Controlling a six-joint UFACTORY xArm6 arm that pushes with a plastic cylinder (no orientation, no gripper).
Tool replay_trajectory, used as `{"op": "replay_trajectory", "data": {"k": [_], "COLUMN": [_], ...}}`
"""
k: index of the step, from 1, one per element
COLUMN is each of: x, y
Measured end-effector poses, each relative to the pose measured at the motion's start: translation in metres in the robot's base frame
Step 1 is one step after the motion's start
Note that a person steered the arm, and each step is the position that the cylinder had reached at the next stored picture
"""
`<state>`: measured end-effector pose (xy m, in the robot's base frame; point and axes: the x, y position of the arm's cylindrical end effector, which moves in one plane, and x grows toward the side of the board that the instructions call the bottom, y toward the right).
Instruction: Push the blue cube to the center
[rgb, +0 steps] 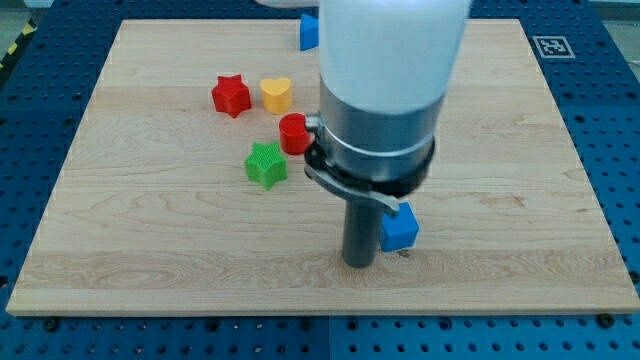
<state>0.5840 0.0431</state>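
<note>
A blue cube sits on the wooden board toward the view's bottom, right of the middle. My tip rests on the board just left of the blue cube, touching or nearly touching its left side. The arm's white and grey body above hides the board's middle.
A red star, a yellow heart, a red cylinder and a green star lie left of the arm. Another blue block sits at the view's top edge, partly hidden by the arm.
</note>
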Motion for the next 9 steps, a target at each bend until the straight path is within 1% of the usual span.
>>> {"op": "replay_trajectory", "data": {"k": [2, 3, 4, 6, 9], "x": [0.001, 0.001, 0.001, -0.001, -0.099], "y": [0.032, 0.060, 0.048, 0.043, 0.020]}}
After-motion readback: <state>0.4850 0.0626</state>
